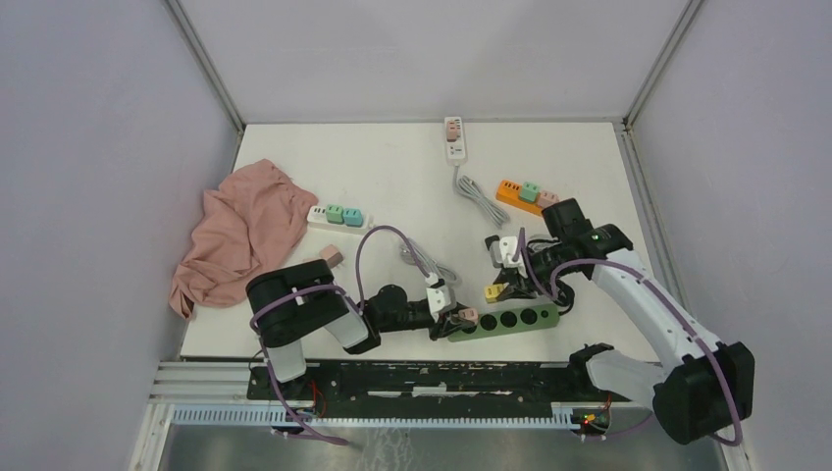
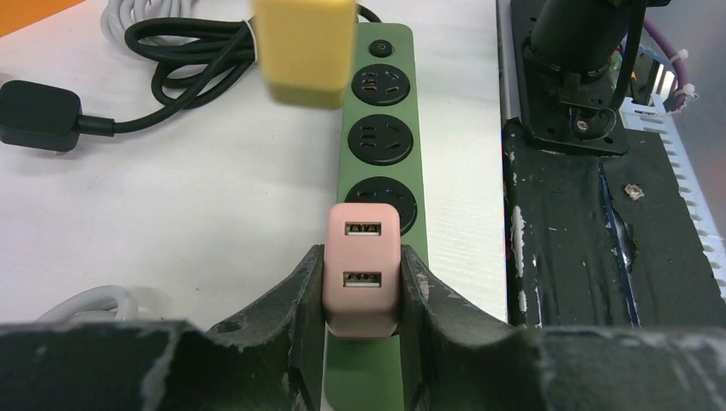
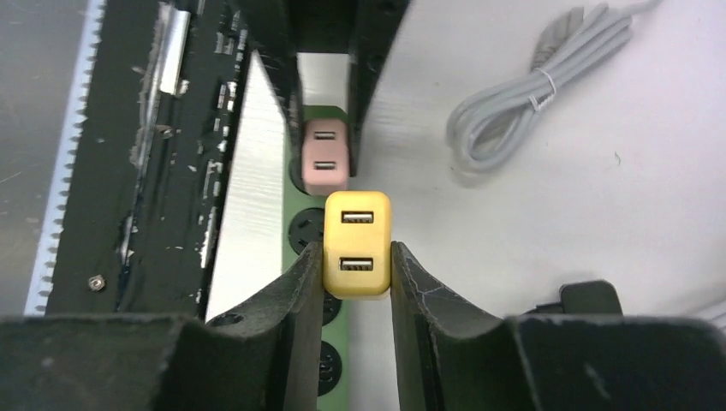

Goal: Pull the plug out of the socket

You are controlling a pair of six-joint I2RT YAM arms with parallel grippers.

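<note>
Black-and-white arms (image 1: 648,309), purple cables (image 1: 381,229) (scuffed gripper fingers (image 2: 428,308))

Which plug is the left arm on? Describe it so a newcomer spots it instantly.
Find the green power strip at the near edge of the table. At its left end is a pink two-port USB adapter, clamped in the left tool. The yellow adapter in the right tool has the same shape; only colour differs.

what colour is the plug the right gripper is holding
The yellow plug shows best in the right wrist view.
</note>
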